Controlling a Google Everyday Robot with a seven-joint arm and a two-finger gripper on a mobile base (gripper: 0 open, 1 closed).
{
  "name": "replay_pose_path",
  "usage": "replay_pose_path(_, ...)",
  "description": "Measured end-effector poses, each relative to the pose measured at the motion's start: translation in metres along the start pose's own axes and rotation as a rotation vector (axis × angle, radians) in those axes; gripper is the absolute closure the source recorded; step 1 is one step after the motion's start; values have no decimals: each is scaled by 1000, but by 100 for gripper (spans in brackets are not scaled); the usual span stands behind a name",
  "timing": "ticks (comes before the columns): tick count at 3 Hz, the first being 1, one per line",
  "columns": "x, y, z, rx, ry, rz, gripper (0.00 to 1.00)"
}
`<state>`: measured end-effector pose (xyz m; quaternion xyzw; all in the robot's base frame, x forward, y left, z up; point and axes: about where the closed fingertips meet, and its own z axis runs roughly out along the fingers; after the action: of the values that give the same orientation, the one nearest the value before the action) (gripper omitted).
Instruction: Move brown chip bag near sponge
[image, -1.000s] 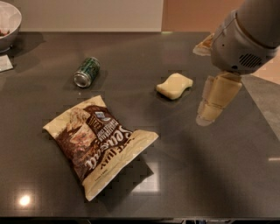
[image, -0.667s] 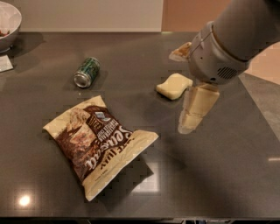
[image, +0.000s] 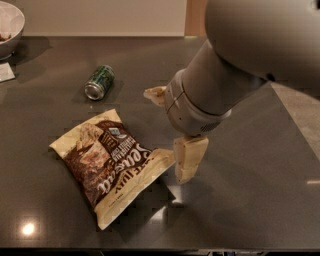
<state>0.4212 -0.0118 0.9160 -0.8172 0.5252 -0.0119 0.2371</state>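
The brown chip bag lies flat on the dark table, left of centre, cream edges around a dark brown middle with white script. My gripper hangs just off the bag's right corner, low over the table, at the end of the big grey arm. The sponge is hidden behind the arm.
A small green drink can lies on its side behind the bag. A white bowl sits at the far left corner with a white card in front of it. The table's right edge runs diagonally behind the arm.
The arm has swung left and toward the camera, from right of the sponge to the bag's right corner. It now covers the sponge. Bag and can have not moved.
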Motion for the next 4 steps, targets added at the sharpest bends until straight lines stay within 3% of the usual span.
replay_pose_path(1, -18, 11, 25, -20, 28, -101, 0)
replay_pose_path(2, -27, 17, 44, -37, 45, -156, 17)
replay_pose_path(4, -27, 11, 47, -14, 87, -151, 63)
